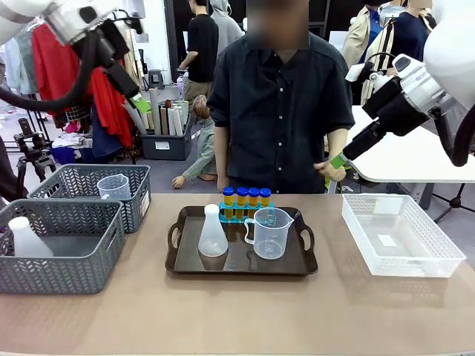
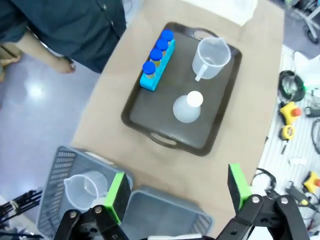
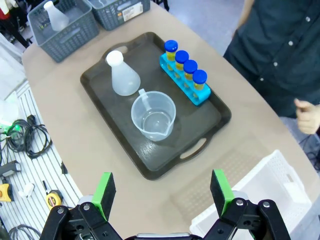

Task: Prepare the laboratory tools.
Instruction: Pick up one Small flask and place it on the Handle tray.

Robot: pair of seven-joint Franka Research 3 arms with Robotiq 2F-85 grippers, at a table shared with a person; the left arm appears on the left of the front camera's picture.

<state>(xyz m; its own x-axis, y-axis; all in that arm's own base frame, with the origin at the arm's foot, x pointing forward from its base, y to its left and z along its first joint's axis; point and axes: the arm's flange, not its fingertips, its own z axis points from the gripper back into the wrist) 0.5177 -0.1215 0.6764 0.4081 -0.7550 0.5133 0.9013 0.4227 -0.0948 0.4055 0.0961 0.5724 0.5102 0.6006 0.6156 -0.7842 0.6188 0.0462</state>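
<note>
Grippers: left gripper point(image 2: 175, 192) and right gripper point(image 3: 162, 190) both hanging wide open, holding nothing, high above the table | tools: tubes point(image 1: 246, 197) sitting in rack point(image 1: 245, 215) at tray's far edge, flask point(image 1: 212, 233) and beaker point(image 1: 269, 233) standing mid-tray | risk: I'm thinking a reach for the rack is clipping the flask or beaker, tipping it

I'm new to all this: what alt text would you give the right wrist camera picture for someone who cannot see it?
Seen from above, a dark tray on a tan table holds a white conical flask, a clear measuring beaker and a blue rack of four blue-capped tubes. The right gripper, green pads apart, hangs open above the table beside the tray.
</note>
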